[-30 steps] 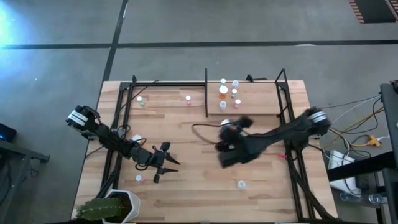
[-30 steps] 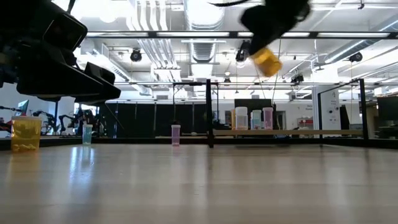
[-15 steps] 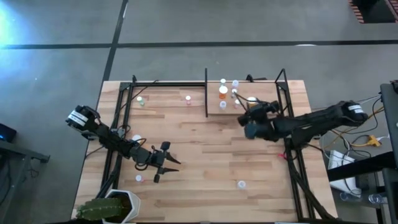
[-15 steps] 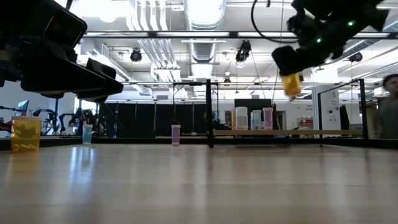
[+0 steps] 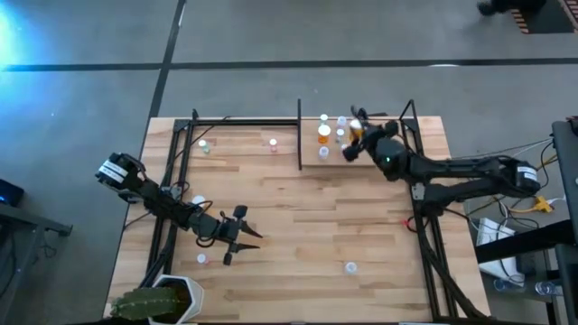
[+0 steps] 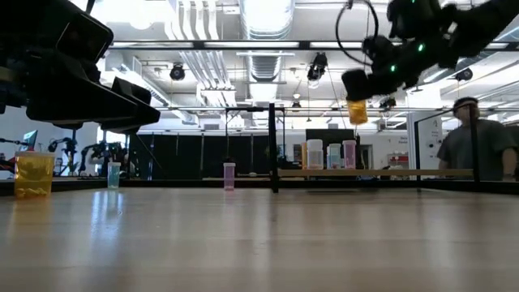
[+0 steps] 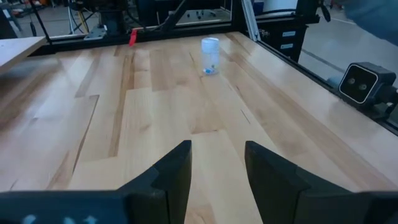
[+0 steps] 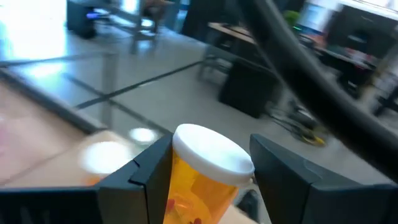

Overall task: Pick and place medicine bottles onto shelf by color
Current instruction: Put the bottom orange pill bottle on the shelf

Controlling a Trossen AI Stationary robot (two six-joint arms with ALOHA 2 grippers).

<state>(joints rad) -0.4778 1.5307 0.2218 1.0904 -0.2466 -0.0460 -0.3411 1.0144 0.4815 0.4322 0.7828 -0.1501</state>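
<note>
Right wrist view: right end effector (image 8: pixel 205 174) grasps orange bottle (image 8: pixel 196 180) between its fingers

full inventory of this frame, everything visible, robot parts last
Held bottle: 1, orange, white cap, in the right claw above the shelf's right section.
Shelf bottles: about six, orange and pale, right of the divider.
Left-section bottles: 2, greenish and pink.
Loose bottles: 1 clear at front right, 2 near the left arm.
Shelf: 1, light wood, black rods.
Plant: 1, green, front-left corner.
Person: 1, behind the table.
Left claw: open, idle front left.
Right claw: shut on the orange bottle.
</note>
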